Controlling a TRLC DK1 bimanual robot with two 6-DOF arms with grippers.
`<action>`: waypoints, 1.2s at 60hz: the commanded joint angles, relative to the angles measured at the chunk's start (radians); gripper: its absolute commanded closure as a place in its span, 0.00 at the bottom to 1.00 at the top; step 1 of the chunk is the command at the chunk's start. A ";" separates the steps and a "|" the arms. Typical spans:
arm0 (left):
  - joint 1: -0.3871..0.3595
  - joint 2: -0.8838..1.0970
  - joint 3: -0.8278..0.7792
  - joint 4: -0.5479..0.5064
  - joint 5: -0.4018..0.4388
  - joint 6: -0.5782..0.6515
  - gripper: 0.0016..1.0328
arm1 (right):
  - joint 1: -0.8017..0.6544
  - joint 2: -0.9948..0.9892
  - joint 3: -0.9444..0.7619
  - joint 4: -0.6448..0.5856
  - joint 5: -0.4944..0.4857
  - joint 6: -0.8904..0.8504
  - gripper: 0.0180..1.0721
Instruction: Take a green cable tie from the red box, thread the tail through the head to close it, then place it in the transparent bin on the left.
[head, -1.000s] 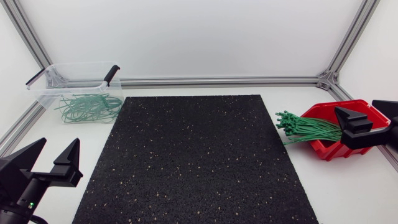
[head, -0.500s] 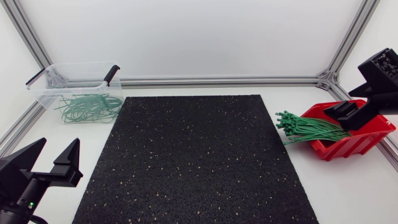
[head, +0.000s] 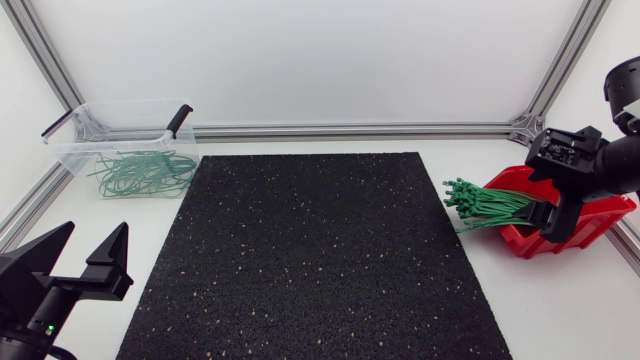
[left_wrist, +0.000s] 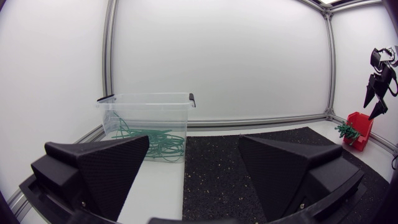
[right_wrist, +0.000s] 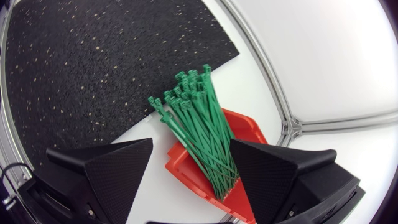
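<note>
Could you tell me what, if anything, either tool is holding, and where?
Nothing is held: the left tool and right tool are both open and empty.

A black speckled mat (head: 315, 255) lies flat in the middle of the white counter (head: 565, 305), its far edge near the silver rail (head: 350, 130) that runs along the counter's back. Bare counter shows on either side.

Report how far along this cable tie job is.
Done: the transparent bin already holds looped green ties, so earlier rounds look finished. In hand: the right pincer hangs open over the tie bundle in the red box, gripping nothing. The left pincer is open and empty. Left: pick one tie, thread its tail through the head, drop it in the bin.
</note>
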 joint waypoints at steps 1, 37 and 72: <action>-0.008 -0.004 -0.039 -0.023 -0.004 -0.020 0.03 | 0.000 0.046 -0.048 0.015 -0.009 -0.143 0.17; -0.003 -0.003 -0.039 -0.026 -0.004 -0.020 0.03 | -0.066 0.229 -0.164 0.182 -0.056 -0.405 0.13; -0.005 -0.003 -0.039 -0.026 -0.004 -0.020 0.03 | -0.051 0.107 -0.312 0.176 0.045 -0.502 0.13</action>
